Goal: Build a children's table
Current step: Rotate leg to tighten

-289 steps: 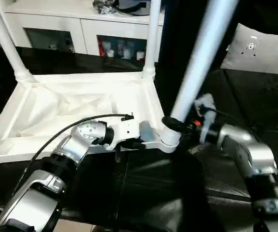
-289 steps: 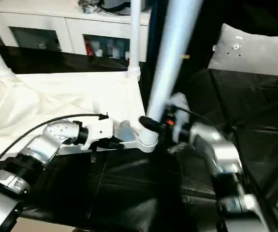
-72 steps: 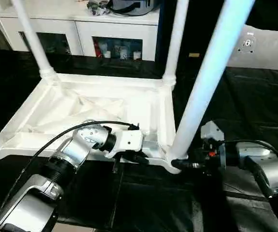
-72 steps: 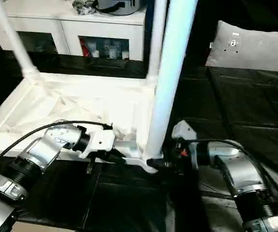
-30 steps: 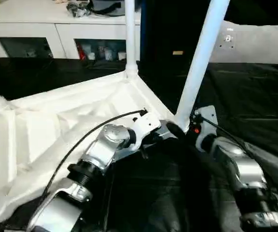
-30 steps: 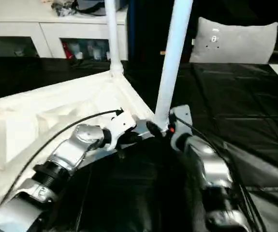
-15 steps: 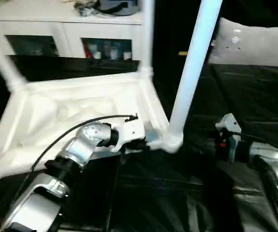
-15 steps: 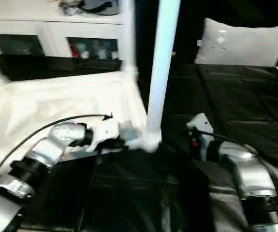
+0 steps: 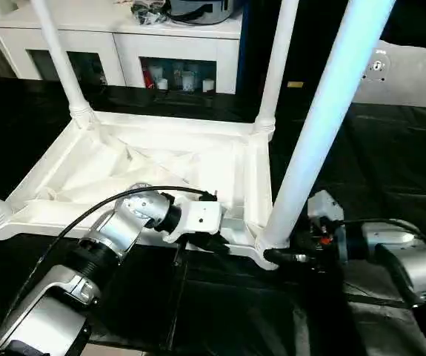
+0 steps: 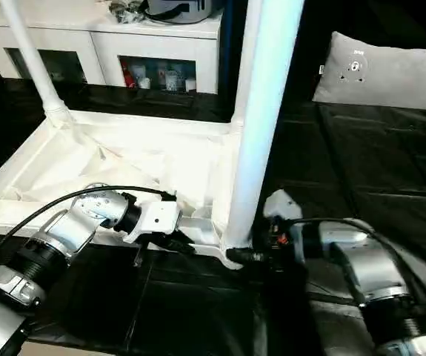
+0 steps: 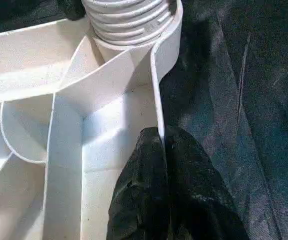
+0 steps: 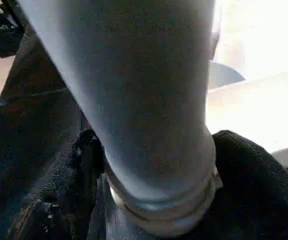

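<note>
Since half a second ago the right tool (image 9: 278,256) has come back in against the base of the near leg (image 9: 318,133), its fingers closed around it at the corner socket. Upside down on the black cloth (image 9: 390,163), the children's table (image 9: 161,167) has its near rim pinched by the left tool (image 11: 164,200).
</note>
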